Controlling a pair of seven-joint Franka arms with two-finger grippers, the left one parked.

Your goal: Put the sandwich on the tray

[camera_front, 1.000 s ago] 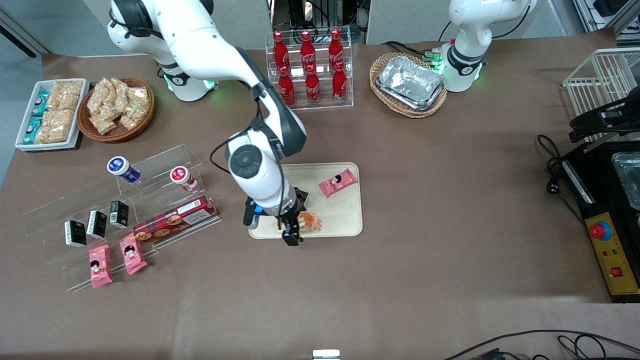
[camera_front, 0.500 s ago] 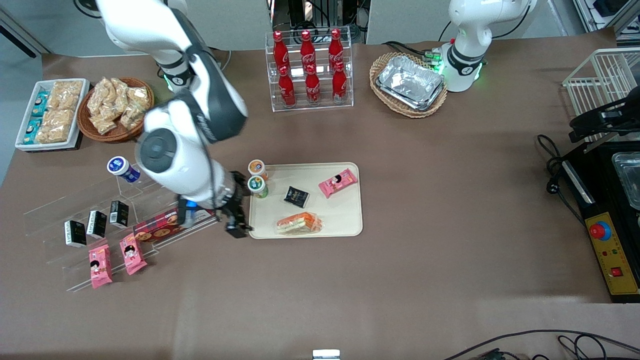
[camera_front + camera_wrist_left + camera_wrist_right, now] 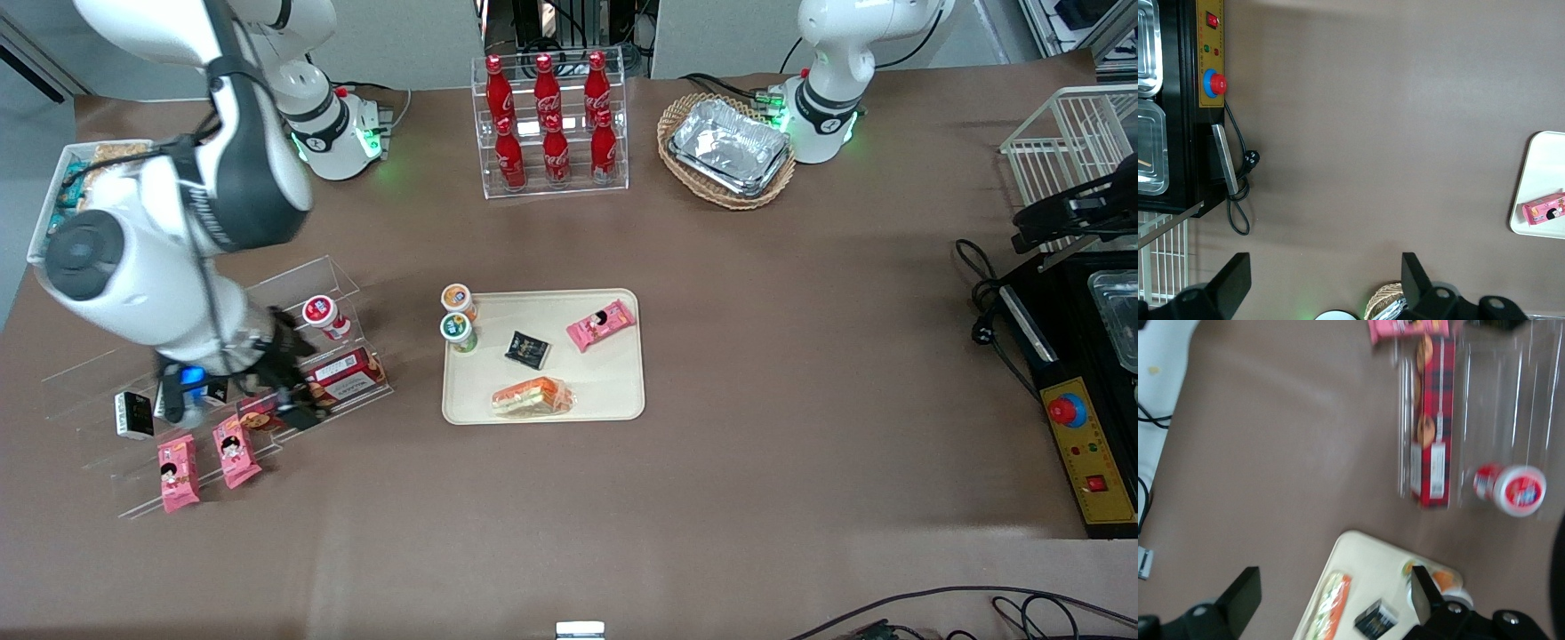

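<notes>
Gripper: the gripper [image 3: 289, 400] hangs over the clear acrylic display steps [image 3: 293, 293], toward the working arm's end of the table; its fingers are spread wide with nothing between them.
Sandwich: one sandwich [image 3: 532, 396] lies on the tray [image 3: 622, 391], near the tray's edge closest to the front camera; well apart from the gripper.
On the tray: one pink snack packet [image 3: 601, 324], one small black packet [image 3: 527, 349], and two round cups [image 3: 456, 316] at the tray's edge nearest the working arm.
Steps: one red plaid biscuit box [image 3: 342, 373], one red-capped cup [image 3: 324, 316], two pink packets [image 3: 206, 458], at least one small black carton [image 3: 133, 414]; the arm covers others.
Bottles: six red cola bottles [image 3: 549, 120] in a clear rack.
Baskets: one wicker basket of foil trays [image 3: 729, 147].
Surface: brown table covering [image 3: 800, 356].
Room: a black control box with a red button [image 3: 1067, 411], and a white wire rack [image 3: 1071, 133] at the parked arm's end.
</notes>
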